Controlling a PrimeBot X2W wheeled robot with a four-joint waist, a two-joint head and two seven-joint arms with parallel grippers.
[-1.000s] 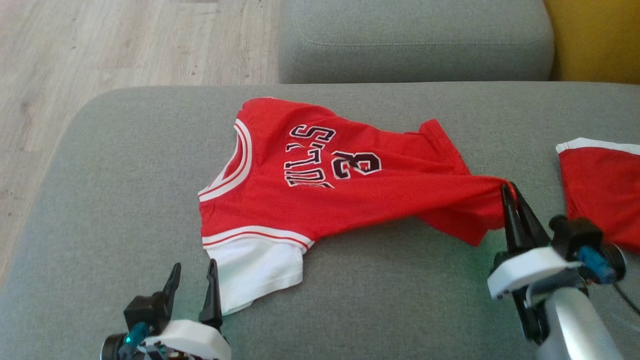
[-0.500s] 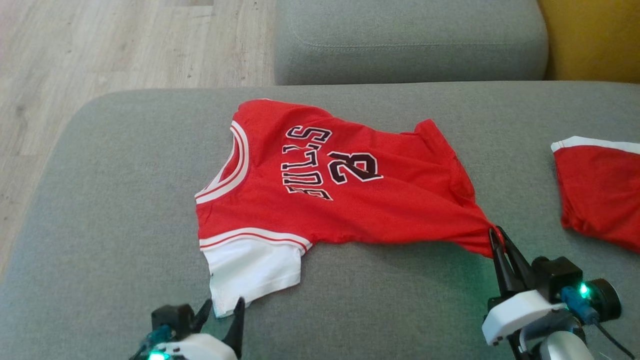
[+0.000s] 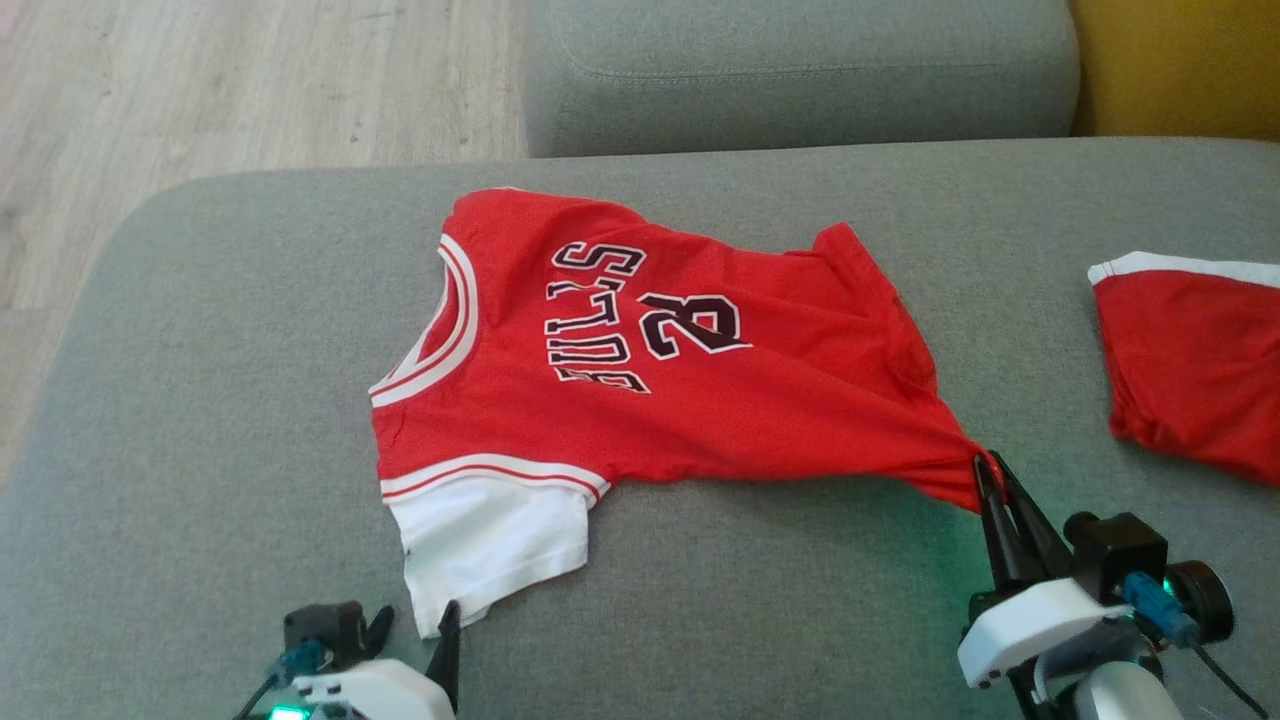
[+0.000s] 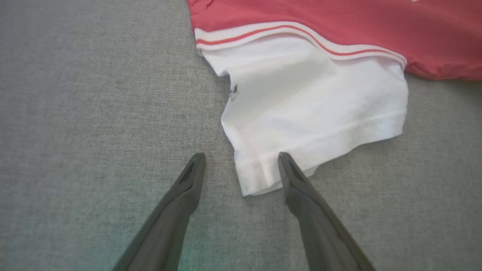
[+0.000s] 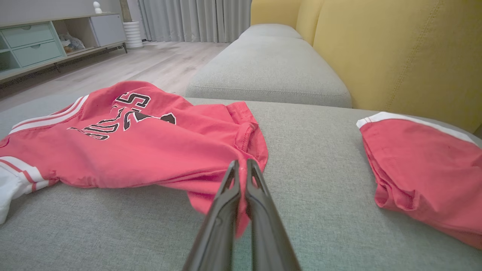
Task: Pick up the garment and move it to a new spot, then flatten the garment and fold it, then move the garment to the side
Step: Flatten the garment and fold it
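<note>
On the grey sofa seat (image 3: 200,420) in front of you, the red shirt (image 3: 700,400) lies spread out with its black lettering and number facing up. The collar is toward your left and the hem toward your right. Your right gripper (image 3: 985,470) is pinched tight on the near corner of the hem. The cloth there is drawn into a taut point, with folds running from it back into the body of the shirt. In the right wrist view, a flap of red cloth hangs down beside the closed fingers (image 5: 226,210).

Your left gripper (image 4: 241,156) stands spread wide and holds nothing. It sits low at the near corner of the white sleeve (image 4: 312,101), with one finger over the bare seat just beside the sleeve's edge and the other over the sleeve's hem. You cannot tell from these views whether the tips touch the cloth.

A second red piece (image 3: 1190,370) with a white band lies on the seat to the right, well apart from the shirt. Beyond the seat are another grey cushion (image 3: 800,80), a yellow backrest (image 3: 1180,70) and a pale wood floor (image 3: 250,90).
</note>
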